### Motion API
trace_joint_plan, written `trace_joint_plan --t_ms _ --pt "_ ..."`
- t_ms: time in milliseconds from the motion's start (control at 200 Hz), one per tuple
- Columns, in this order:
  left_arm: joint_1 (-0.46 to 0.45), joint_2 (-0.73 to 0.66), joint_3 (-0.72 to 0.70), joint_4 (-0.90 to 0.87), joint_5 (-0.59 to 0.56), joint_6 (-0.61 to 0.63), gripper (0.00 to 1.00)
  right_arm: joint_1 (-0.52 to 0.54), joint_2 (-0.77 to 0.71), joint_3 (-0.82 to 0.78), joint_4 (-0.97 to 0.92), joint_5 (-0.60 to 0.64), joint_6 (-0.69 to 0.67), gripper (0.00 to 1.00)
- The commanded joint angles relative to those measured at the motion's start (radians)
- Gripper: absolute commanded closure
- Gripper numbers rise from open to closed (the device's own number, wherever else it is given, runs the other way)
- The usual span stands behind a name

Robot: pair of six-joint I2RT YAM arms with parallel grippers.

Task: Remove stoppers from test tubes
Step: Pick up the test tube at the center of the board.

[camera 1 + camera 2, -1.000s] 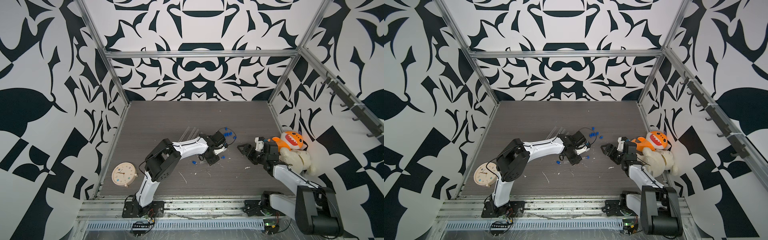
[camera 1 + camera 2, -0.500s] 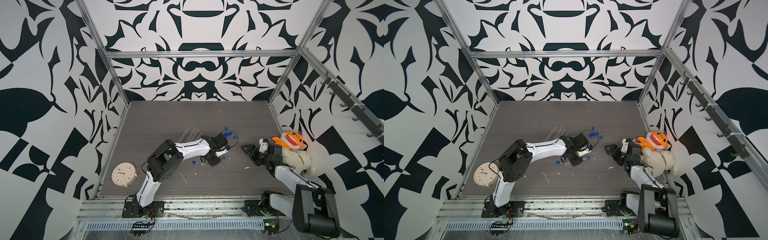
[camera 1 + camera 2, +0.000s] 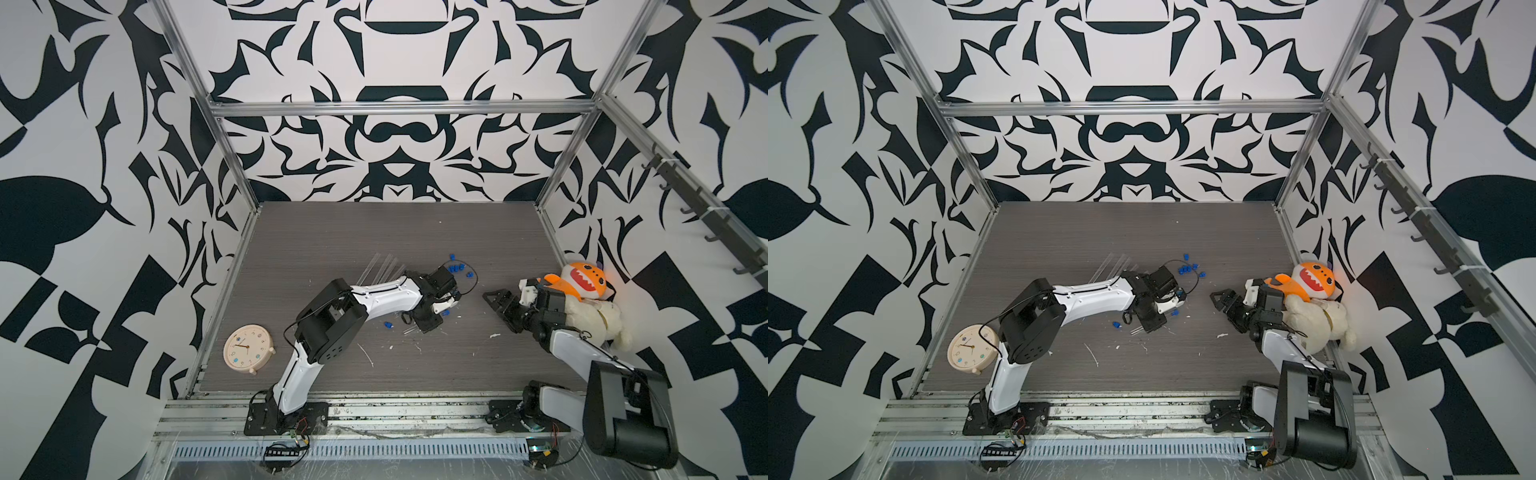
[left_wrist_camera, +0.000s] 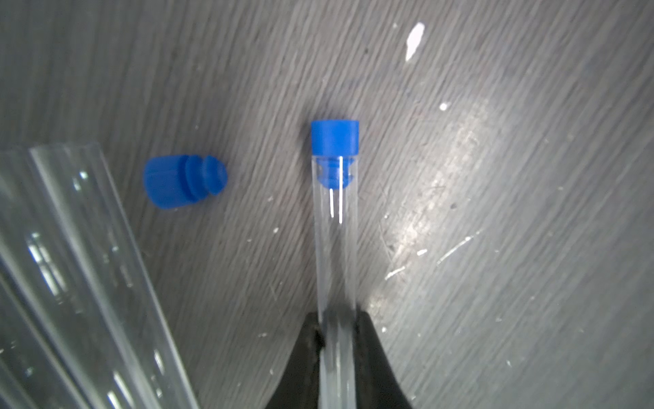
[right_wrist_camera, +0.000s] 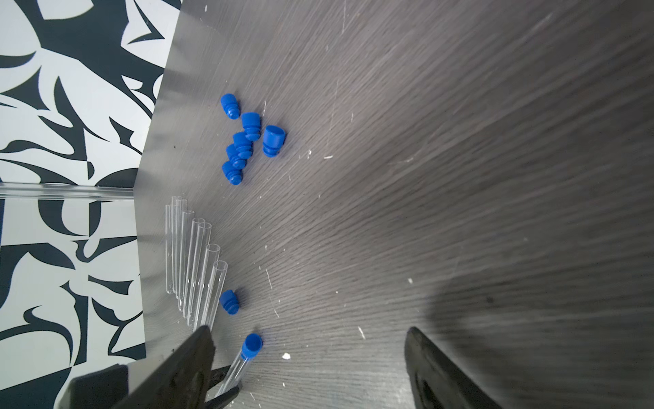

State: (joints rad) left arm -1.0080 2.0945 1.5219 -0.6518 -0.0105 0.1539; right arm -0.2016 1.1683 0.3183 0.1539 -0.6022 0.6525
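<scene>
My left gripper (image 4: 338,340) is shut on a clear test tube (image 4: 336,248) lying low over the table, a blue stopper (image 4: 335,138) still plugged in its end. One loose stopper (image 4: 184,180) lies beside it. Several empty test tubes (image 5: 194,262) lie in a row, and a heap of loose stoppers (image 5: 247,138) sits beyond them. My right gripper (image 5: 308,340) is open with nothing between its fingers, facing the held tube's stopper (image 5: 252,345). In both top views the left gripper (image 3: 428,322) is mid-table and the right gripper (image 3: 496,309) stands apart to its right.
An orange and cream plush toy (image 3: 590,291) lies against the right wall behind the right arm. A cream alarm clock (image 3: 248,347) stands at the table's front left. White flecks are scattered on the dark table (image 3: 415,232).
My left gripper has closed on the stoppered test tube. The right arm has shifted only slightly and its gripper stays open.
</scene>
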Motion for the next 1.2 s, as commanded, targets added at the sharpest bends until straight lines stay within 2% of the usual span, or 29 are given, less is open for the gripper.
trace_joint_plan --t_ms 0,380,650,885,1195 --pt "0.004 -0.016 0.021 -0.009 0.034 -0.009 0.96 -0.004 -0.014 0.012 0.006 -0.02 -0.037 0.16" --pt "0.064 -0.137 0.004 0.073 0.109 -0.068 1.0 0.023 0.027 0.003 0.175 -0.147 -0.014 0.16" --pt "0.071 -0.139 0.015 0.088 0.095 -0.071 1.0 0.206 0.063 0.07 0.281 -0.088 0.038 0.18" --pt "0.082 -0.138 0.026 0.112 0.101 -0.085 1.0 0.278 0.161 0.095 0.402 -0.064 0.111 0.3" --pt "0.082 -0.14 0.022 0.13 0.105 -0.094 1.0 0.345 0.224 0.129 0.464 -0.03 0.15 0.38"
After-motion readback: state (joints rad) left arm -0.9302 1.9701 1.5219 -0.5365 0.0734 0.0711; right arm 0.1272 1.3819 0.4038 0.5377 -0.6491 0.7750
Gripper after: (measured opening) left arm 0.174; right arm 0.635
